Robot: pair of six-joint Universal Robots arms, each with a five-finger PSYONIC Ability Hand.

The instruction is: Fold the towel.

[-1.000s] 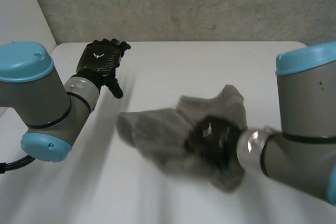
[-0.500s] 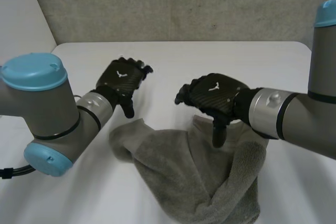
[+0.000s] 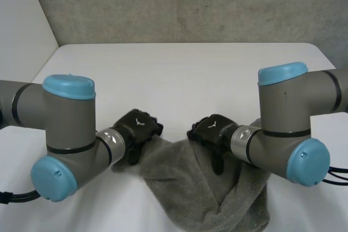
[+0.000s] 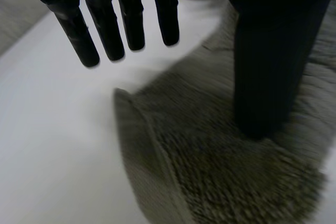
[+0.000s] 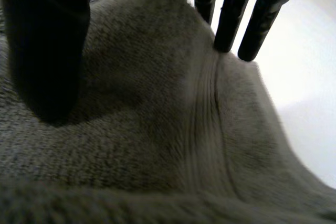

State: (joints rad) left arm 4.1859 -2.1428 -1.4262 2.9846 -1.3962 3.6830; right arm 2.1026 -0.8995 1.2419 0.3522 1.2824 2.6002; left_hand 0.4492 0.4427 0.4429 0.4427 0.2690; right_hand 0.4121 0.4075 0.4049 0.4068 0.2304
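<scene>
Grey concrete wall at the back, smooth white desk running up to it. Crumpled grey terry towel lies at the near edge of the desk, middle to right. It's bunched in a loose heap, not flat, no clean fold in it.

Left robot hand sits low at the towel's left end. Its fingers are straight and spread, tips over the desk just past the cloth edge. Its thumb is down over the pile. Nothing pinched, so it's open.

Right robot hand is at the towel's far edge, near its middle. Fingers straight, tips at a ribbed hem band, thumb over the cloth. Also relaxed, holding nothing. The two hands are near each other but apart, with towel between and beneath them.

Step in hand, my read: getting a grip on the heap to spread it; folding proper not begun. Next move likely needs each hand to close on an edge or corner, then draw apart to flatten the cloth. Risk: thick pile bunches, so a pinch may catch two layers.
</scene>
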